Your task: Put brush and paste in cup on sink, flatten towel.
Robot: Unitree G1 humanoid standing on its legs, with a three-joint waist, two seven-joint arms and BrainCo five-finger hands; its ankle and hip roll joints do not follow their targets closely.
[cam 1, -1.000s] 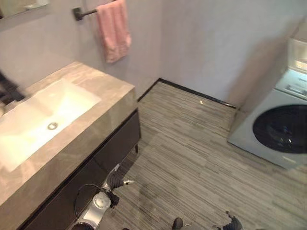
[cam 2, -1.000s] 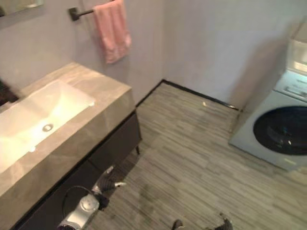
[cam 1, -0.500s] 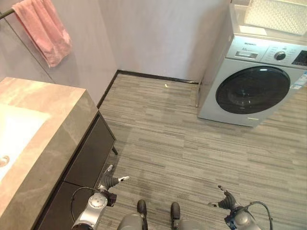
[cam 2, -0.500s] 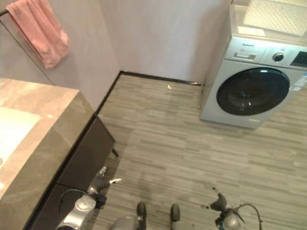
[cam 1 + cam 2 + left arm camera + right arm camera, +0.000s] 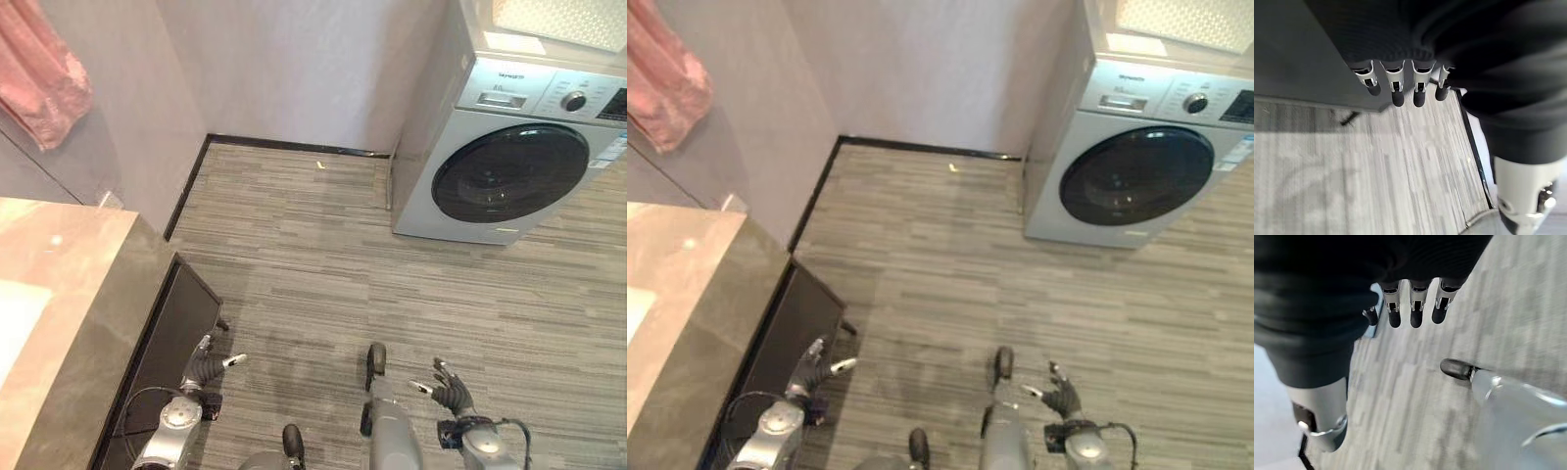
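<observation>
A pink towel (image 5: 39,83) hangs crumpled on the wall at the upper left. Below it is the end of the marble sink counter (image 5: 78,313), with a strip of the white basin (image 5: 12,328) at the view's edge. My left hand (image 5: 208,368) hangs low beside the dark cabinet (image 5: 171,338) under the counter, fingers (image 5: 1397,92) relaxed and holding nothing. My right hand (image 5: 447,394) hangs low over the floor on the other side, its fingers (image 5: 1413,314) relaxed and empty too.
A silver front-loading washing machine (image 5: 519,166) stands against the back wall at the right, a white perforated basket (image 5: 563,20) on top. Grey striped wood floor (image 5: 323,264) lies open between the cabinet and the machine.
The camera has swung to the right: the basin and towel have slid to the left edge and the washing machine has come into full view. My right hand now shows at the bottom.
</observation>
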